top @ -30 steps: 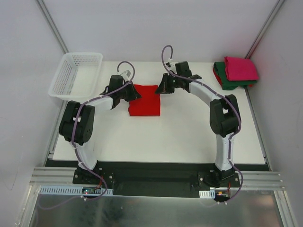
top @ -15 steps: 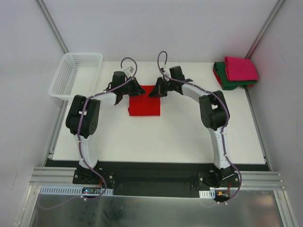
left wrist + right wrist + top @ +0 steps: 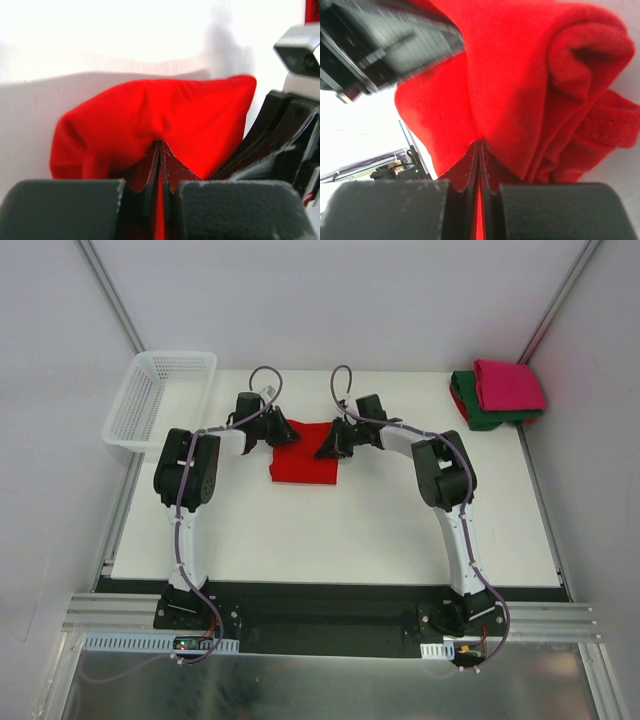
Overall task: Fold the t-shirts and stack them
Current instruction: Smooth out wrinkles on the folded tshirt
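Red shirt, look: the red shirt (image 3: pixel 305 462) is bright plain red, soft, and folded to a compact flat pad with several layers; in the right wrist view its edge shows rolled folds and a stitched hem.
Red shirt, place: on the white table (image 3: pixel 380 530), in the far middle, between the two arms, well apart from the other shirts.
Red shirt, lie: from above it is close to square, a little wider left to right than near to far, so the long axis runs roughly across the table; its sides run about parallel to the table edges. Which end is the neck cannot be told.
Other shirts: the pink shirt (image 3: pixel 508 383) lies folded on top of the green shirt (image 3: pixel 475 410) at the far right corner.
Left gripper: the left gripper (image 3: pixel 160 146) is shut and empty, pressing on top of the red shirt at its far left part; cloth bulges up beyond the pressed-together fingertips.
Right gripper: the right gripper (image 3: pixel 479 145) is likewise shut and empty, pressing on top of the red shirt at its right part, near the middle, no cloth between the fingers.
Grippers together: they face each other across the shirt, near each other but apart.
Basket: the white basket (image 3: pixel 160 395) sits at the far left corner.
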Robot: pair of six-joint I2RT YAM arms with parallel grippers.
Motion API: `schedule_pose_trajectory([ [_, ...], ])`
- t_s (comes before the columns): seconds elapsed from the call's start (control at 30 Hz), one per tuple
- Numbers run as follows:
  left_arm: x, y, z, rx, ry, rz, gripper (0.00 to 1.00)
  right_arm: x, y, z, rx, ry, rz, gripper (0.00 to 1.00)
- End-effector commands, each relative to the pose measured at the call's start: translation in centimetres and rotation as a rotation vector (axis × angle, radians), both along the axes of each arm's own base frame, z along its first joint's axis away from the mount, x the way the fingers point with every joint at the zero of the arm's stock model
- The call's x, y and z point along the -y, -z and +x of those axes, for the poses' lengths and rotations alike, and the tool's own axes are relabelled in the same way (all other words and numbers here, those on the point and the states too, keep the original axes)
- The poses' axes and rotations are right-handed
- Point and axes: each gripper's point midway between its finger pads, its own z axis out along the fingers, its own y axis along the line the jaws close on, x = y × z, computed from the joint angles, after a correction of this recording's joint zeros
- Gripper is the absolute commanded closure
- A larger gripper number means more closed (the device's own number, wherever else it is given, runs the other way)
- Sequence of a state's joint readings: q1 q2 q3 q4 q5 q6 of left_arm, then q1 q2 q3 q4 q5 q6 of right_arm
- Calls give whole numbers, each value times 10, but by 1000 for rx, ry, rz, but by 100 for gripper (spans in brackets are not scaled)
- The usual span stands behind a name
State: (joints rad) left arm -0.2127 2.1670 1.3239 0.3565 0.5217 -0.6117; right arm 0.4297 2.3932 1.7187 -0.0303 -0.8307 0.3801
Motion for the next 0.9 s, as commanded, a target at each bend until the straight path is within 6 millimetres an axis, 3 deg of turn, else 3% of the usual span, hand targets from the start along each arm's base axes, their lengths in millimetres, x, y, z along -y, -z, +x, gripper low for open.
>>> schedule_pose_trajectory([
  [0.0, -19, -7, 34, 11, -82, -8, 100, 3, -6, -7, 24, -22, 3, 99],
  [0.23, -29, -19, 51, 30, -97, -30, 100, 19, -5, -13, 30, -20, -33, 99],
  [0.53, -39, -19, 54, 28, -110, -22, 100, 34, -29, -26, 100, -46, -94, 99],
  [0.63, -37, -25, 51, 37, -101, -32, 100, 37, -47, -28, 135, -45, -93, 99],
  [0.73, -35, -57, 43, 86, -88, -58, 100, 36, -66, -23, 175, -36, -80, 99],
  [0.8, -35, -66, 31, 93, -77, -72, 100, 34, -77, -16, 200, -29, -69, 99],
  [0.87, -32, -95, 22, 141, -59, -101, 100, 31, -81, -11, 203, -24, -59, 99],
])
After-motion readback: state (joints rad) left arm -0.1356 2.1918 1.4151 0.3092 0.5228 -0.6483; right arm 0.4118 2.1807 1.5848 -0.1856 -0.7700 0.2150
